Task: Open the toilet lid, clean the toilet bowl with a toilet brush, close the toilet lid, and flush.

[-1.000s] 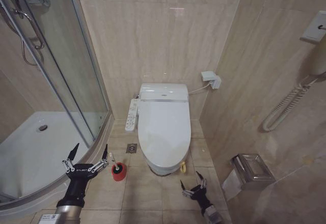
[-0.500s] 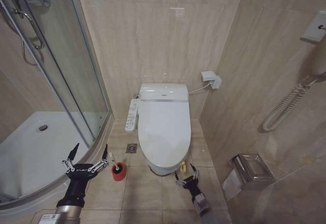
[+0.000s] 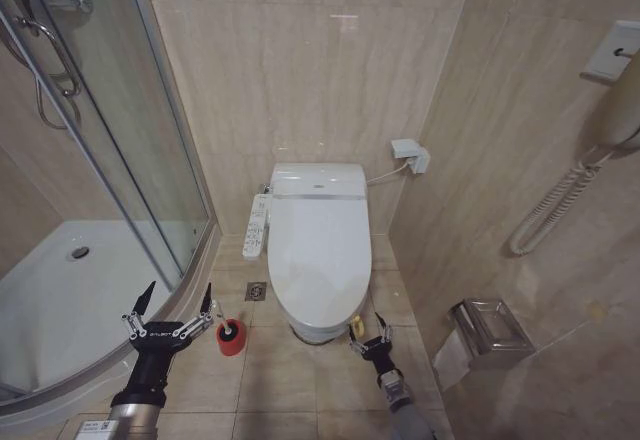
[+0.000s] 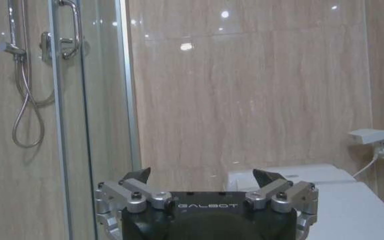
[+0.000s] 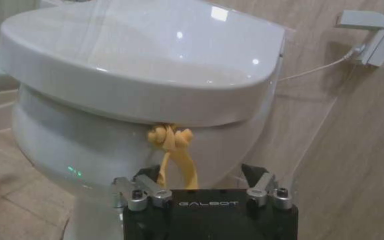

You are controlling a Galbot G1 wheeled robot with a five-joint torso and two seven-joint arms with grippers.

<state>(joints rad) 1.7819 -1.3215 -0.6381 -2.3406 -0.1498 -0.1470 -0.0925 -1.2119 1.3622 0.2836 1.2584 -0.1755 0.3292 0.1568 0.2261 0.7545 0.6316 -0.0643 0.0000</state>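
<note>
The toilet lid [image 3: 320, 245] lies shut, glossy white, so the inside of the toilet bowl is hidden; the bowl's outer wall [image 5: 72, 145] shows below the lid [image 5: 152, 50]. A knotted yellow loop strap [image 3: 356, 323] hangs from the lid's front rim. My right gripper [image 3: 367, 337] is low at the toilet's front, open. The strap [image 5: 176, 152] dangles between its fingers, nearer one of them. The toilet brush [image 3: 231, 336] stands in its red cup on the floor to the toilet's left. My left gripper [image 3: 172, 312] hovers open beside the brush, holding nothing, its open fingers [image 4: 136, 179] facing the back wall.
A glass shower enclosure [image 3: 150, 160] with a raised white tray borders the left. The control panel [image 3: 257, 226] juts from the toilet's left side, with a floor drain [image 3: 256, 291] below it. A metal paper holder [image 3: 487, 328] and a handset cord [image 3: 550, 210] sit on the right wall.
My right gripper has moved forward from the floor's near right to the toilet's front, reaching the yellow strap. The camera shifted slightly. The left arm has stayed still.
</note>
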